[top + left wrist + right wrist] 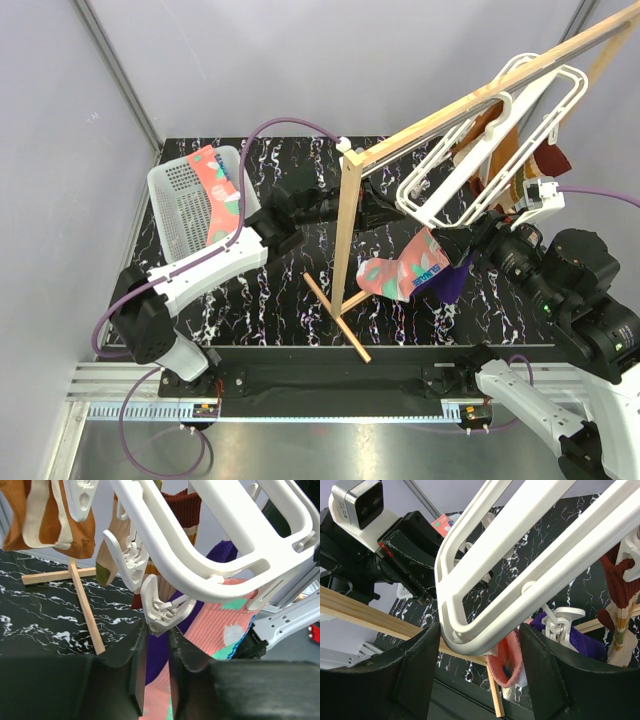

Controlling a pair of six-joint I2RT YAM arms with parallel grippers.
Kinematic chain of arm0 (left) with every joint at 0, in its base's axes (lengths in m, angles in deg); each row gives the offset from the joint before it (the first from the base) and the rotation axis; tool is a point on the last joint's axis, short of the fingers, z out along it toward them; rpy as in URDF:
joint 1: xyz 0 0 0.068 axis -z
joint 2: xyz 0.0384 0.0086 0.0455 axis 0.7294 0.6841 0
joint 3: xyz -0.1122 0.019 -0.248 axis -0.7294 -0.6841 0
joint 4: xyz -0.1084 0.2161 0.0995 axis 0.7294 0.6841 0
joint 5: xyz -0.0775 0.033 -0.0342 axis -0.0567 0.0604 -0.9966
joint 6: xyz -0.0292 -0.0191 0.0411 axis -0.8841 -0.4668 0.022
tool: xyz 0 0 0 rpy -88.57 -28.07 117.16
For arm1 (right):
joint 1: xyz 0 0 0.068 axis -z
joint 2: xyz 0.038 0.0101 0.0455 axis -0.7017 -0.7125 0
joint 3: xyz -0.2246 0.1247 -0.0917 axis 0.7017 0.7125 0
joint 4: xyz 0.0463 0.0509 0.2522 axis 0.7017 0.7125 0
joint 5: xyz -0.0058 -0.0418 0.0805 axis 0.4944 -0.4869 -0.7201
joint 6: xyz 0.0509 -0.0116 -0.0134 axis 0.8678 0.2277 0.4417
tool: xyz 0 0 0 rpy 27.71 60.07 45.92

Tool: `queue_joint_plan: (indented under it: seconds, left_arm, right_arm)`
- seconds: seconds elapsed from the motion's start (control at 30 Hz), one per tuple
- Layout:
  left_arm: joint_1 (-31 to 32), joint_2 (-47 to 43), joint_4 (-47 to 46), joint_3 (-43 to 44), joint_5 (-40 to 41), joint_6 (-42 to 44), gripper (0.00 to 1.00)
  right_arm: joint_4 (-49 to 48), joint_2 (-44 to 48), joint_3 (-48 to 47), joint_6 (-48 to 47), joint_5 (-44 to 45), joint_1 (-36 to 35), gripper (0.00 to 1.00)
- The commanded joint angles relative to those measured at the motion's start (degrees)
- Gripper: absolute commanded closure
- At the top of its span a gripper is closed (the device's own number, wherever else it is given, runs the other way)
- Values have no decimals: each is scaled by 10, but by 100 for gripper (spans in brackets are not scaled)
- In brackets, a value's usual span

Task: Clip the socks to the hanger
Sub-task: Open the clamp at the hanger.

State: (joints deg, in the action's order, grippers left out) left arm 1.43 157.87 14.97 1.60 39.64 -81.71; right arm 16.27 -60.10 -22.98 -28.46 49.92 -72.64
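Right gripper (480, 628) is spread round the hanger (560, 565); left gripper (157, 632) nearly closed at a clip (162, 611) (pinching? can't tell).

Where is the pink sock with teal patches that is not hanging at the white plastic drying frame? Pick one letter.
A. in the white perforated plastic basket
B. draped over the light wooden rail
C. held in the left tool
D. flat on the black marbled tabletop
A: the top view shows that pink sock with teal patches lying in the white perforated plastic basket at the left rear, away from both arms.
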Motion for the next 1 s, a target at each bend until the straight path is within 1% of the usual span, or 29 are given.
queue_joint_plan:
  seconds: [0.0, 0.03, 0.1, 0.33, 0.47, 0.57, 0.67, 0.7, 0.73, 0.8, 0.83, 0.87, 0.93, 0.97]
  left_arm:
    - [1, -6, -27, 29, -18, 6, 84]
    - [2, -8, -23, 31, -24, 4, 94]
    - [1, -13, -20, 28, -27, 1, 100]
    - [2, -62, -19, -4, -24, -4, 100]
    - [5, -107, -12, -24, -19, -3, 100]
    - [9, -125, -1, -30, -16, -3, 100]
    - [17, -138, -1, -30, -21, -11, 100]
    - [21, -144, 0, -30, -19, -11, 100]
    - [26, -146, 1, -30, -18, -12, 100]
    - [31, -150, 4, -28, -18, -12, 100]
    - [36, -149, 7, -27, -17, -11, 100]
    - [37, -149, 16, -24, -16, -11, 100]
    - [40, -146, 24, -19, -16, -9, 100]
    - [41, -146, 24, -20, -15, -9, 100]
  right_arm:
    - [5, 0, -15, -5, 11, -1, 30]
    - [6, 0, -17, -5, 10, -1, 30]
    - [12, -1, -23, -5, 6, -1, 30]
    - [42, 0, -50, -5, -18, -1, 28]
    - [57, -4, -70, -15, -4, -1, 26]
    - [73, -11, -83, -28, 2, -1, 25]
    - [94, -9, -96, -40, 28, -1, 24]
    - [100, -7, -94, -46, 21, -1, 17]
    - [101, -4, -90, -55, -11, -1, 12]
    - [111, 5, -70, -81, -53, -1, 6]
    - [115, 7, -61, -91, -78, -1, 1]
    - [119, 12, -43, -104, -129, -1, 0]
    - [114, 20, -18, -106, -161, -2, 0]
    - [108, 29, 12, -98, -163, -1, 0]
